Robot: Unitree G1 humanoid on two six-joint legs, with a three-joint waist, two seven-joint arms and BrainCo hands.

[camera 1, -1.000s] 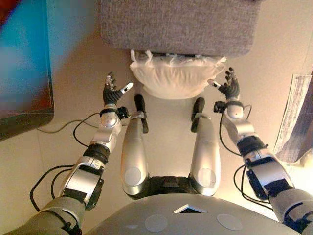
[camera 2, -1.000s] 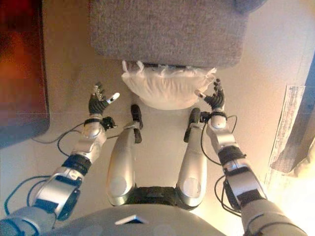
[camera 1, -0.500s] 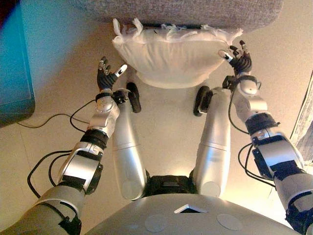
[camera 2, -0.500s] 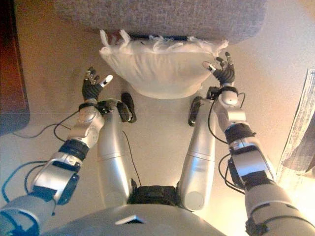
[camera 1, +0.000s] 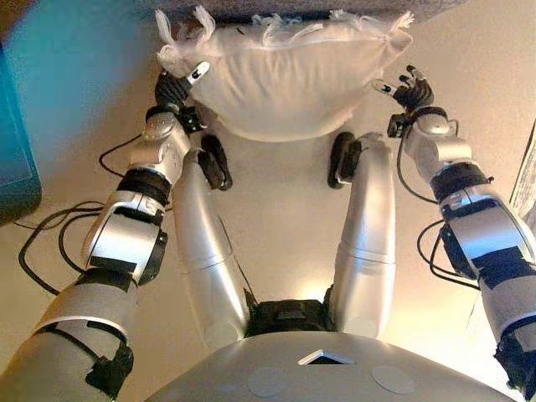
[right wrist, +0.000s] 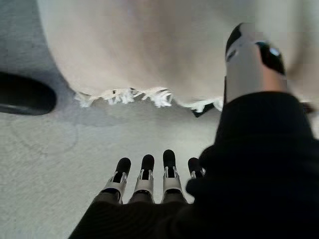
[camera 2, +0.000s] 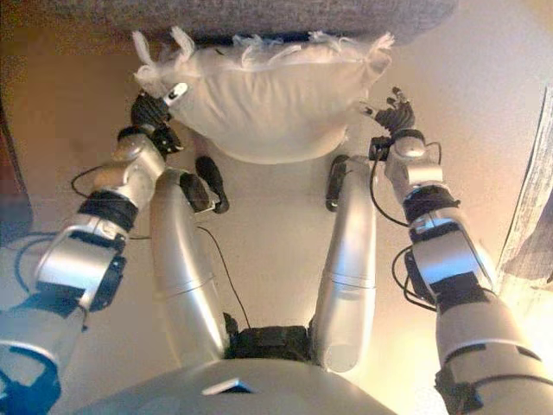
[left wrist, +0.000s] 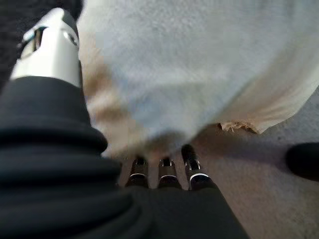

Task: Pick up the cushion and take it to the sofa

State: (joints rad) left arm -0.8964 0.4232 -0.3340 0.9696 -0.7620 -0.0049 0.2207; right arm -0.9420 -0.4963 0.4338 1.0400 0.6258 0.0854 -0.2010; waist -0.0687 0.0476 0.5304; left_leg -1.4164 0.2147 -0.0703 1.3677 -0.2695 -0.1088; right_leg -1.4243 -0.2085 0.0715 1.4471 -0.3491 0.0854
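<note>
A white cushion (camera 1: 280,75) with tassels along its edge lies on the floor against the grey sofa (camera 1: 293,7) at the top of the view. My left hand (camera 1: 172,90) is open at the cushion's left end, with its thumb against the fabric. In the left wrist view the cushion (left wrist: 199,64) fills the space past the fingers (left wrist: 164,172). My right hand (camera 1: 410,92) is open at the cushion's right end, close beside it. In the right wrist view the cushion (right wrist: 149,45) lies just past the straight fingers (right wrist: 144,179).
A dark cabinet with a teal face (camera 1: 17,126) stands at the left. A grey-blue cloth (camera 2: 536,199) hangs at the right edge. The floor is pale beige.
The view has dropped closer to the floor. Both hands have moved forward to the cushion's two ends, and the left hand now touches it.
</note>
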